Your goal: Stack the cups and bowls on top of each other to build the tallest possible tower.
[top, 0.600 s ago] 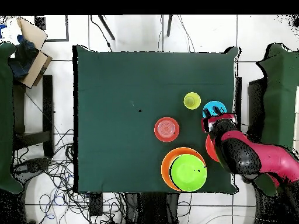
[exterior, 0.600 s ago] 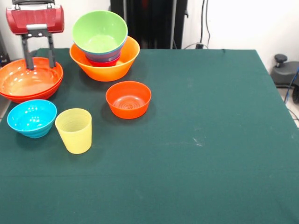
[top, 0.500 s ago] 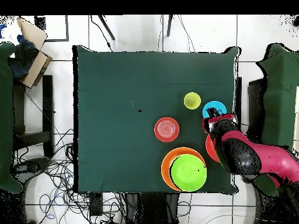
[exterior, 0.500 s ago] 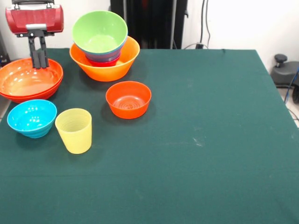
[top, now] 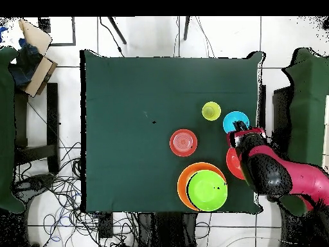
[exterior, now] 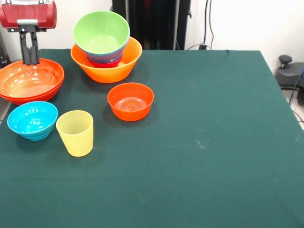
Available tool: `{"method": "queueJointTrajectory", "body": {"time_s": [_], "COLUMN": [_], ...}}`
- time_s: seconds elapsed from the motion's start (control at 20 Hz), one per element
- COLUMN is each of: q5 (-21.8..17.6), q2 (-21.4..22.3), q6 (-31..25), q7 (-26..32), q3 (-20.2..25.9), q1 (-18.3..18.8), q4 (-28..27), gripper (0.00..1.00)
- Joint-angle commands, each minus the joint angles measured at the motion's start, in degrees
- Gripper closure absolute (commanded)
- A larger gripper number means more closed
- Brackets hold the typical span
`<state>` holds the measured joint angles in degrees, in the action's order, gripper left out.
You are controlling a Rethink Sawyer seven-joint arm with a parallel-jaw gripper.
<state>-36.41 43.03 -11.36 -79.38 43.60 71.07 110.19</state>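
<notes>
While the hand [exterior: 30, 61] hangs pinched narrow and empty, the cyan bowl [exterior: 29, 84] sits beneath its fingers.

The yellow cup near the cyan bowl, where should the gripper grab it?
Probably best from above, over the rim of the yellow cup: it stands upright, mouth open. Pinch one wall on the side away from the cyan bowl, where the cloth is bare.

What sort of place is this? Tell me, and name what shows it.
Probably a robotics lab or test room, not a kitchen. The table wears a dark green cloth, loose cables sprawl across the tiled floor beside it, and a red robot arm reaches over plastic bowls.
</notes>
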Motion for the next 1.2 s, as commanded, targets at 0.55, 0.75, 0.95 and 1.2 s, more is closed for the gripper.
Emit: {"method": "queueJointTrajectory", "body": {"time_s": [0.55, 0.75, 0.95, 1.2], "q5": [-6.4, -8.4, -10.7, -12.2], "q2": [-10.1, -12.1, -14.0, -15.9], "q6": [-6.4, -6.1, -6.9, -5.3], "q7": [0.7, 2.5, 4.2, 3.7], "q3": [-11.3, -12.6, -13.7, -13.5], "q1": [-2.8, -1.8, -1.3, 0.9], "q4": [0.8, 1.1, 0.8, 1.2], "gripper": [1.0, 1.0, 1.0, 0.0]}}
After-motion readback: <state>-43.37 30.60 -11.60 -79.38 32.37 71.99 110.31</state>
